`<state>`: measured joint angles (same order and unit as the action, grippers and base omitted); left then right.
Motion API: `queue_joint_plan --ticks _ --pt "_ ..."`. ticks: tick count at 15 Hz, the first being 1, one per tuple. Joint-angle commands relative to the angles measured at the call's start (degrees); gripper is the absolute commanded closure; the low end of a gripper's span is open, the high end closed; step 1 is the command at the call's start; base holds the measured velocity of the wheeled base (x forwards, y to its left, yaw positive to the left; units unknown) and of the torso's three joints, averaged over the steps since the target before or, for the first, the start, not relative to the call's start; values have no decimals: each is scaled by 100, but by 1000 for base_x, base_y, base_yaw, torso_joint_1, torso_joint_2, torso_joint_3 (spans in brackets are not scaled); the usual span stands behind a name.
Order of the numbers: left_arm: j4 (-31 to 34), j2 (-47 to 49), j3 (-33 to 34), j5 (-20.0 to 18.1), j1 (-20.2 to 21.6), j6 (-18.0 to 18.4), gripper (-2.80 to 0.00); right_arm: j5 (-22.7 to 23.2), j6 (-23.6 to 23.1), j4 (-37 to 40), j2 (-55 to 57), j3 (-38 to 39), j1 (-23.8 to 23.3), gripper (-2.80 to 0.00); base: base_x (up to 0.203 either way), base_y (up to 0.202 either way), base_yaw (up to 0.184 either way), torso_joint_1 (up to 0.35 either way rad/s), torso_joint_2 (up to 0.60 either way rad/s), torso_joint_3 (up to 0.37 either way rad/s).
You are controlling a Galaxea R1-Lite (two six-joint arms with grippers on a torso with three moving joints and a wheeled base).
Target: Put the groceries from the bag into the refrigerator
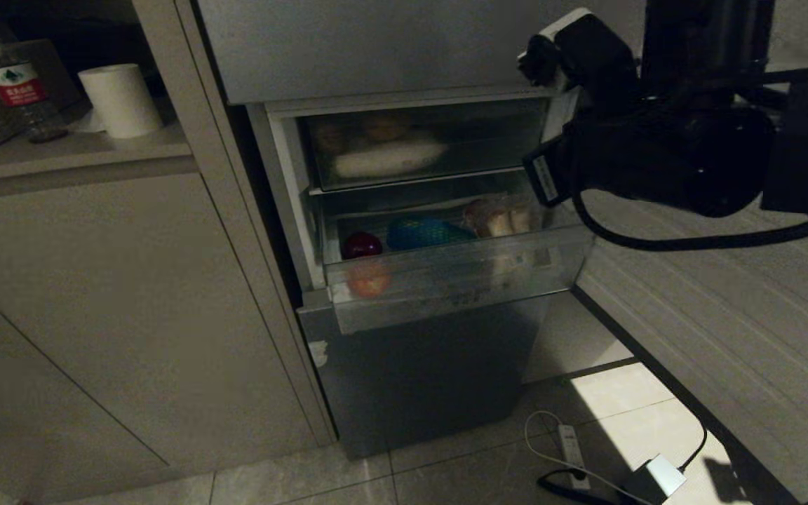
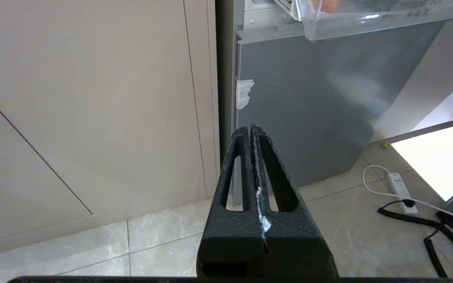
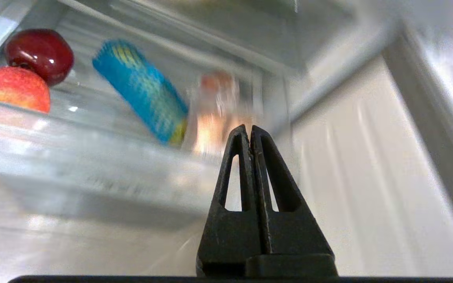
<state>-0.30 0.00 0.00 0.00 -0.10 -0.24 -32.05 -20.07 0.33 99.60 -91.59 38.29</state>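
Right gripper point(image 3: 251, 131): jaws pressed together, gripping nothing, pointing at the refrigerator's point(image 1: 418, 365) pulled-out clear drawer point(image 3: 92, 173). Just beyond the jaws, groceries are lying inside: blue-yellow pack point(image 3: 142, 88), wrapped beige lumps point(image 3: 214, 114), two apples point(image 3: 26, 74). Left gripper point(image 2: 251, 131): jaws likewise together, empty, hanging parked below the drawer; bag is showing nowhere.

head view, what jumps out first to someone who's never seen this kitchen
The eye goes to the refrigerator with its clear drawer pulled out, holding a dark red apple, an orange-red apple, a blue pack and a wrapped beige item. The black right arm looms at upper right; the right gripper is shut and empty before the drawer.
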Motion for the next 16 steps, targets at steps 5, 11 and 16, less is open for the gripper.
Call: queue_joint_plan --ticks 5,11,16 --pt "-5 9 0 0 1 -2 0 -1055 1352 195 -318 44 15 0 0 0 0 0 0 0" --pt "-5 9 0 0 1 -2 0 -1522 1349 168 -629 356 -149 0 0 0 0 0 0 0" --pt "-5 9 0 0 1 -2 0 -1103 1081 242 -807 260 -922 0 0 0 0 0 0 0"
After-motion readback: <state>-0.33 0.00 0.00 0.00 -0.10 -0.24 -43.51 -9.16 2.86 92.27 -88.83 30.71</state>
